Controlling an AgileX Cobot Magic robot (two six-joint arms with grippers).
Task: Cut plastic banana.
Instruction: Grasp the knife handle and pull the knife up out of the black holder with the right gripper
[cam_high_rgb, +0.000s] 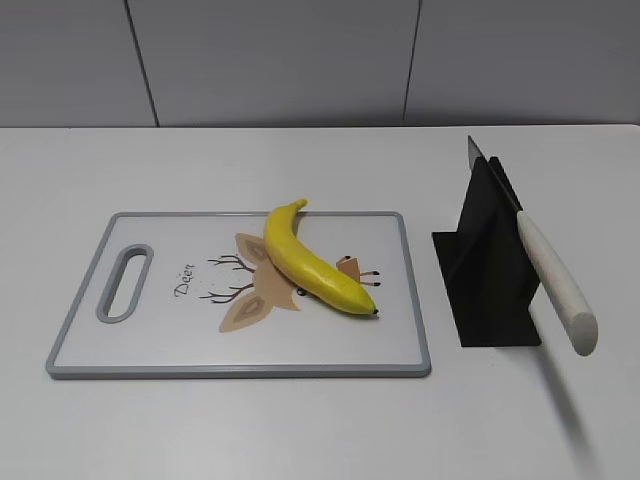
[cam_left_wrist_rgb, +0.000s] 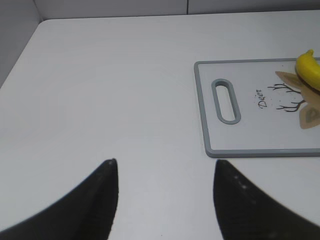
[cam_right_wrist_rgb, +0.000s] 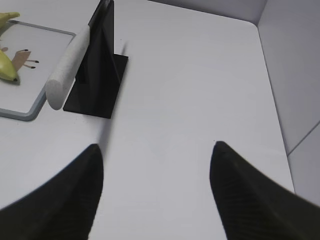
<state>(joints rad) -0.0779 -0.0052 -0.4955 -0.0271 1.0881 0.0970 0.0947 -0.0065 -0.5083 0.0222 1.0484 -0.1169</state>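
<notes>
White table (cam_high_rgb: 300, 430) | banana (cam_high_rgb: 310, 262) on board (cam_high_rgb: 150, 350); knife (cam_high_rgb: 555, 280) in stand (cam_high_rgb: 485, 270) | both hands spread

— What's under me?

— A plain white table (cam_high_rgb: 300, 430), running back to a grey wall.

— And straight on it?

— Two things. On the left, a white cutting board (cam_high_rgb: 240, 368) with a grey rim, its handle slot at the left end. To its right, just beside it but apart, a black stand (cam_high_rgb: 490, 275) sitting flat on its base.
</notes>
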